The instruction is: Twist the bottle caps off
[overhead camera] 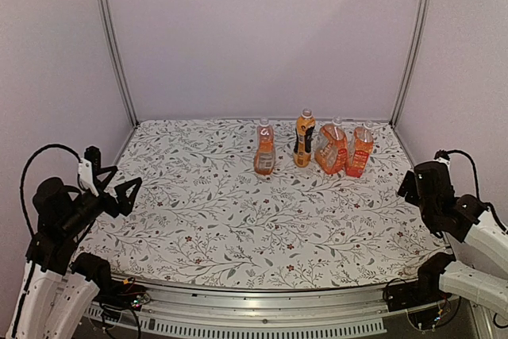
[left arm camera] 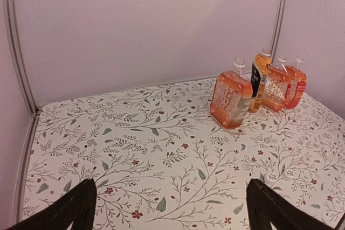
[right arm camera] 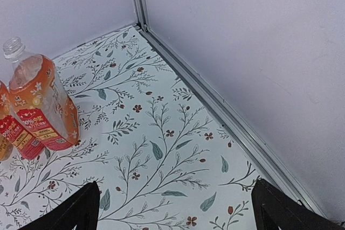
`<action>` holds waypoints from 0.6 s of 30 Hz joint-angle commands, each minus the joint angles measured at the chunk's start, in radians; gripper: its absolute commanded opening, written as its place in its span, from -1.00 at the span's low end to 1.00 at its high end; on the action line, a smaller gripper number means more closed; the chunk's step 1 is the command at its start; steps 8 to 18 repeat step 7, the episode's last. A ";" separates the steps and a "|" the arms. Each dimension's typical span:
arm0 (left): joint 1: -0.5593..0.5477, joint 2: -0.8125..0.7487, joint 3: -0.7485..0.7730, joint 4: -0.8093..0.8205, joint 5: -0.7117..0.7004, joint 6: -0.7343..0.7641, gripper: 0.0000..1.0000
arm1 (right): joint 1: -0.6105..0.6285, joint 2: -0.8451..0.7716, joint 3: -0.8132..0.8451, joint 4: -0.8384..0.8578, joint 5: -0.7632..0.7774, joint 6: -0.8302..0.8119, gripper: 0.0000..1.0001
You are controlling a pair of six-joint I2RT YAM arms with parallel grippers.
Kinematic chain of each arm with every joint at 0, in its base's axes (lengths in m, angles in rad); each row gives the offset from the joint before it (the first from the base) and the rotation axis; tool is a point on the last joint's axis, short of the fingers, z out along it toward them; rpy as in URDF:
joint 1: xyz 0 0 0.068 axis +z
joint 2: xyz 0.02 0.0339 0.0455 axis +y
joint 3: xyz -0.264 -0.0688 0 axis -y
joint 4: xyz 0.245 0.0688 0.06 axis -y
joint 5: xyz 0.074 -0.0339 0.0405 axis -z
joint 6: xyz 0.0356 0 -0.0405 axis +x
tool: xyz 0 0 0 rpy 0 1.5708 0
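Four clear bottles of orange drink stand in a row at the back of the table. The left one is red-labelled (overhead camera: pixel 264 151), then comes a dark-labelled one (overhead camera: pixel 303 139), then two red-labelled ones (overhead camera: pixel 332 149) (overhead camera: pixel 359 151). In the left wrist view their small whitish tops (left arm camera: pixel 265 52) are too small to tell cap from neck. In the right wrist view the rightmost bottle (right arm camera: pixel 44 106) shows a bare threaded neck (right arm camera: pixel 12 47) with no cap. Loose whitish caps lie on the table in front of the bottles. My left gripper (overhead camera: pixel 117 174) (left arm camera: pixel 172 208) is open and empty, far left. My right gripper (overhead camera: pixel 417 182) (right arm camera: pixel 178 208) is open and empty, at the right edge.
The floral tablecloth (overhead camera: pixel 238 212) covers the table. White walls with metal corner posts (overhead camera: pixel 111 37) (overhead camera: pixel 413 37) close the back and sides. A metal rail (right arm camera: pixel 226 117) runs along the right wall close to my right gripper.
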State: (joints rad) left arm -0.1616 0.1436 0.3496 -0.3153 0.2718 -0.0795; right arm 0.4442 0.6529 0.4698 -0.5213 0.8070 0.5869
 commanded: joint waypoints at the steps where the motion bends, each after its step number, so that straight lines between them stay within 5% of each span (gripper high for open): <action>1: 0.028 0.020 -0.018 0.010 0.002 -0.002 0.93 | -0.005 0.041 0.010 0.038 0.088 0.029 0.97; 18: 0.053 0.034 -0.020 0.013 0.011 -0.004 0.94 | -0.005 0.130 0.038 0.086 0.084 0.022 0.98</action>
